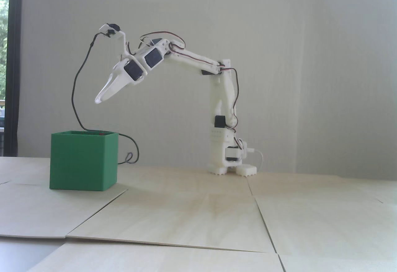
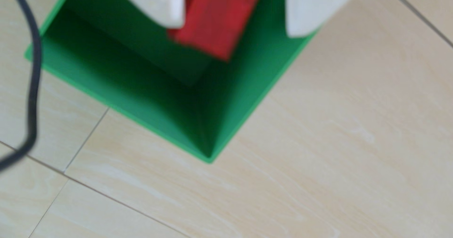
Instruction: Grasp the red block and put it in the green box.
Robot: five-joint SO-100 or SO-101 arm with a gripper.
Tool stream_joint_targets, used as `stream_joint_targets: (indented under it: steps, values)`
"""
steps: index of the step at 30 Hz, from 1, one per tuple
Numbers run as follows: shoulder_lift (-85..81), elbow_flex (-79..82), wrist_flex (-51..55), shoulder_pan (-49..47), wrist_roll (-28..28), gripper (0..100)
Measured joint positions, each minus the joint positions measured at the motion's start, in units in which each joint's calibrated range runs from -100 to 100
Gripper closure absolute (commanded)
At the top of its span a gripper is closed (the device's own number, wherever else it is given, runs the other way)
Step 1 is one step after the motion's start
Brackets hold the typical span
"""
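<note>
At the top of the wrist view the claw (image 2: 235, 29) hangs spread, pinching nothing, with the block (image 2: 215, 20) below between its fingers, already inside the box (image 2: 137, 113).

We are seeing the green box (image 2: 152, 100) looking like matt plastic with thin smooth walls, the red block (image 2: 215, 20) matt too, the pincer (image 1: 100, 99) in white plastic, the worktop (image 1: 198, 210) in pale grained wood panels, a smooth black cable (image 2: 33, 81).
</note>
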Motion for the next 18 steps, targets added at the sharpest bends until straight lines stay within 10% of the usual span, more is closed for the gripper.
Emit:
stream_joint_targets:
  steps: [18]
  values:
    - [-1.0, 0.0, 1.83, -1.15, -0.15, 98]
